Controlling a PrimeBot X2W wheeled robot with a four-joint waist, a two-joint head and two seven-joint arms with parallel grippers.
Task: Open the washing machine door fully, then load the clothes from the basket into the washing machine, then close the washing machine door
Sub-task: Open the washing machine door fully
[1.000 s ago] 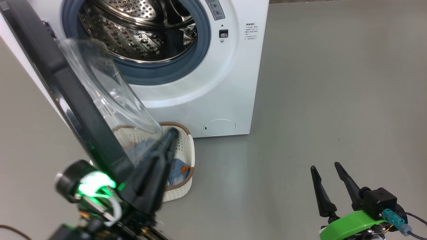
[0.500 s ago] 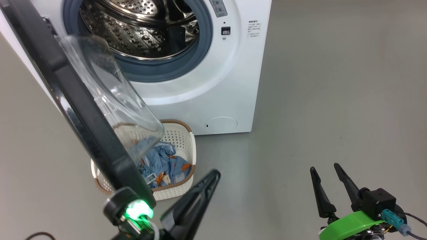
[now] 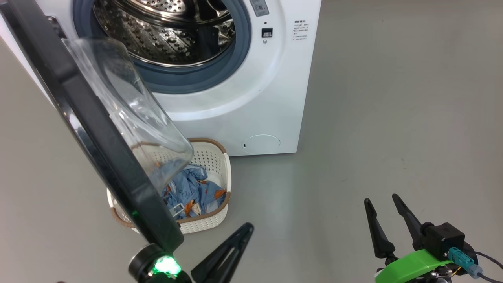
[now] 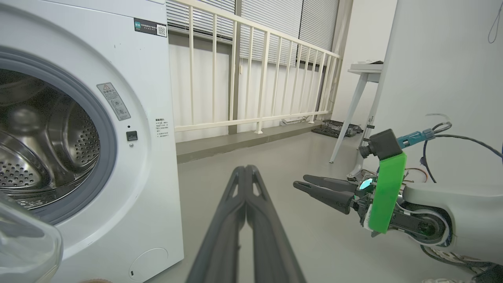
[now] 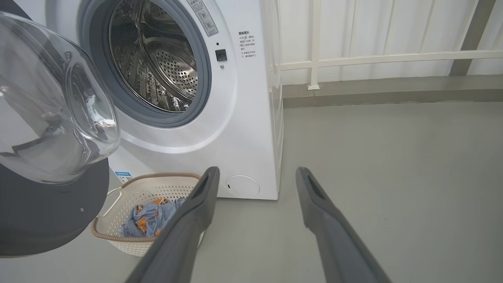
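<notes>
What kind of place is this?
Probably a bare test room or workshop rather than a home: a washing machine stands on a plain grey floor, with a white railing beyond.

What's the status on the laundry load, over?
Left gripper shut, empty; right gripper open, empty. Round black-rimmed glass door open; light blue printed clothes in cream perforated plastic basket. Door's glass bowl overhangs basket.

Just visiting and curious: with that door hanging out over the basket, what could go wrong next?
The washing machine door overhangs part of the basket and the clothes, so an arm reaching in might knock the glass. The left gripper is shut; unless it opens, it would probably only push the clothes or slide the basket.
</notes>
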